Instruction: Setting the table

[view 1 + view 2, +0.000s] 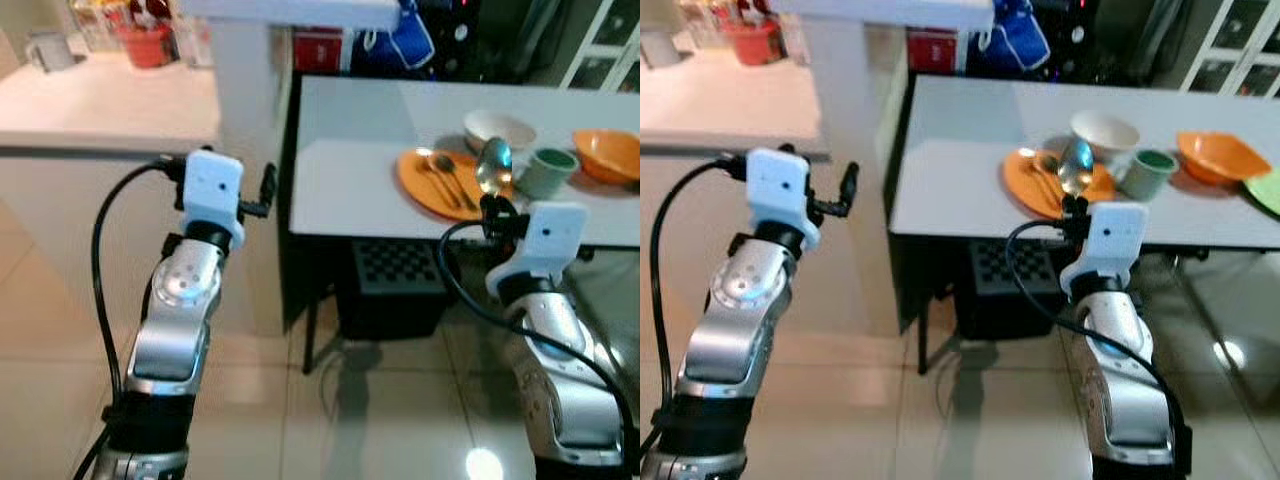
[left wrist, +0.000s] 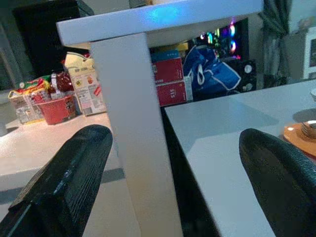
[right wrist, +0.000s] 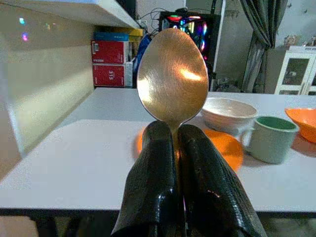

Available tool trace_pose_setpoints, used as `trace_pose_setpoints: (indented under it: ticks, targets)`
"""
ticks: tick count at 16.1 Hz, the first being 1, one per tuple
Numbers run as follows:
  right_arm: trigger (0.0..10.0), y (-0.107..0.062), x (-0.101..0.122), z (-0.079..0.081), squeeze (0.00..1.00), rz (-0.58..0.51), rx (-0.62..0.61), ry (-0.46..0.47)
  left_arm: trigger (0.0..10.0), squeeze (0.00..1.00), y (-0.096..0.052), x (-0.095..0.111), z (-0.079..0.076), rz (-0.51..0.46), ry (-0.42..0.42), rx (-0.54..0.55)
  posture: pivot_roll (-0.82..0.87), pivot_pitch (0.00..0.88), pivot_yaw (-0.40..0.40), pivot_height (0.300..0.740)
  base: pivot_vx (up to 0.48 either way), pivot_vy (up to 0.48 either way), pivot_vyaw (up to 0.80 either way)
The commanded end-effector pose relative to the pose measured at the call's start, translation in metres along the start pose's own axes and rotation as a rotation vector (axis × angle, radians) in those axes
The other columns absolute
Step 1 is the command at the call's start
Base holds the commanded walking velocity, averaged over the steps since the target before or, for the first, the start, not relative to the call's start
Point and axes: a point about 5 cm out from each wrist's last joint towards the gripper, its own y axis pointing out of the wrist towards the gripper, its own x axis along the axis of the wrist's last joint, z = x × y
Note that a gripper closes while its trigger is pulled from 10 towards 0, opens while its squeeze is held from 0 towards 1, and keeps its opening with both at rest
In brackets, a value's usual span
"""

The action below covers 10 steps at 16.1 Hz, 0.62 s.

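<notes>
My right gripper is shut on a metal spoon, bowl end up, held just short of the near edge of the white dining table. An orange plate on the table carries a fork and a spoon. Behind it stand a white bowl, a green mug and an orange bowl. My left gripper is open and empty, raised near the white pillar left of the table.
A pale counter at the left holds a red bowl, a mug and food packs. Red boxes and a blue bag sit beyond the table. A dark crate stands under the table on the glossy tiled floor.
</notes>
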Motion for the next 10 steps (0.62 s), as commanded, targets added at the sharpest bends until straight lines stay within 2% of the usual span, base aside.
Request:
trace_pose_setpoints:
  ticks: [1, 10]
  targets:
    - [10.0, 0.0007, 0.0031, -0.0078, 0.00, -0.008, -0.029, -0.015, 10.0, 0.00, 0.0029, 0.0046, -0.0074, -0.014, -0.002, -0.021, -0.02, 0.000, 0.012, 0.740, 0.000, -0.480, 0.00]
    - [10.0, 0.0016, 0.0036, -0.0107, 0.00, -0.008, -0.044, -0.021, 10.0, 0.00, 0.0058, 0.0054, -0.0081, -0.017, 0.000, -0.027, -0.03, 0.000, 0.017, 0.740, 0.000, -0.480, 0.00]
